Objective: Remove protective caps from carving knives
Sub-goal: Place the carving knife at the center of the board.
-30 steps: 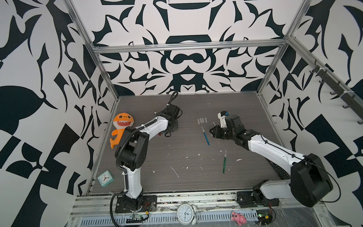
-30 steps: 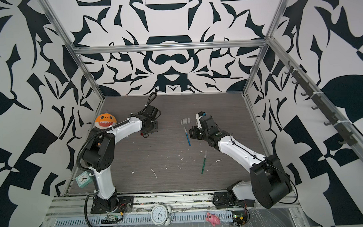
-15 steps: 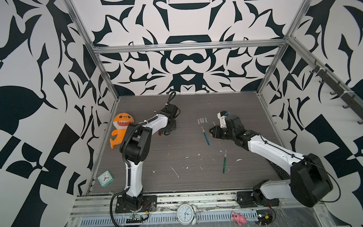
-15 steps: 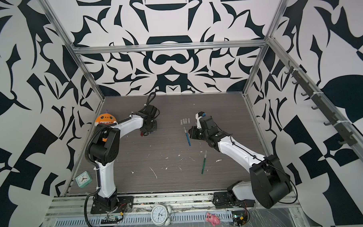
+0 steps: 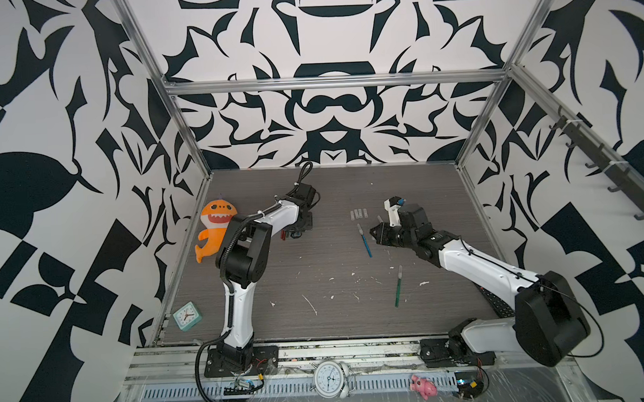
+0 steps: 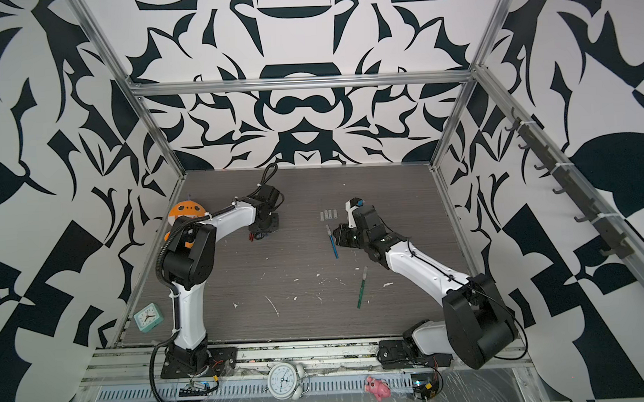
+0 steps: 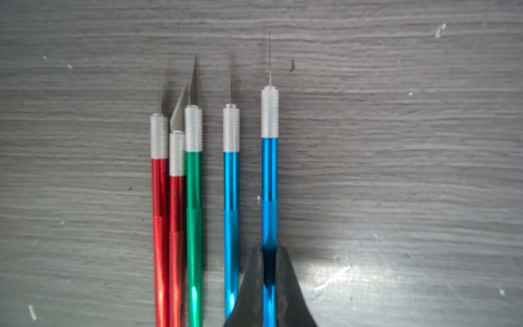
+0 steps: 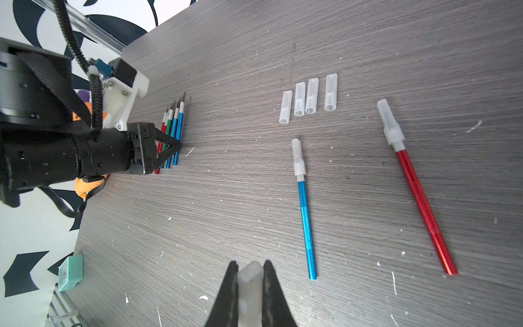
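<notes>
Uncapped knives (image 7: 194,198): handle ends beyond view, tips seemingly blurry

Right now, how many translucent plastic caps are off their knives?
5: four translucent plastic caps lie in a row on the grey table; a fifth cap is pinched in the right gripper. None seems hidden.
</notes>
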Robot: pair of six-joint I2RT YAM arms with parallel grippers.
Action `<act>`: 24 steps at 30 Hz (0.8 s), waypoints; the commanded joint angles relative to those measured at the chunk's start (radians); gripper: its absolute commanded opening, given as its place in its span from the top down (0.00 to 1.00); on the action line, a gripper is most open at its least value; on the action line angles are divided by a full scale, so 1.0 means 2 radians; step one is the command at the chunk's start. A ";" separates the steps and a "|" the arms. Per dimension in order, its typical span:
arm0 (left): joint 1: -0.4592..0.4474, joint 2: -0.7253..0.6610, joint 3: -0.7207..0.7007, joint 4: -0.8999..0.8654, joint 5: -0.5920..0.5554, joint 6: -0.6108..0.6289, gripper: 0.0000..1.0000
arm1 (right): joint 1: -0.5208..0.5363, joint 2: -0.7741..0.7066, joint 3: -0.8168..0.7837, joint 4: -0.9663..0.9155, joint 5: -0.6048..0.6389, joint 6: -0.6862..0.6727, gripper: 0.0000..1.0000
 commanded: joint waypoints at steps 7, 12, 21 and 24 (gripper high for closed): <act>0.003 0.008 0.002 -0.028 -0.003 -0.006 0.95 | 0.004 -0.001 -0.003 0.017 0.000 -0.003 1.00; 0.003 0.003 0.002 -0.031 -0.001 -0.008 0.84 | 0.005 0.001 -0.002 0.017 0.000 -0.003 1.00; 0.003 -0.014 0.011 -0.036 0.008 -0.011 0.67 | 0.006 0.001 0.000 0.012 0.001 -0.003 1.00; 0.003 -0.023 0.020 -0.041 0.013 -0.011 0.64 | 0.006 0.000 0.003 0.011 0.001 -0.003 1.00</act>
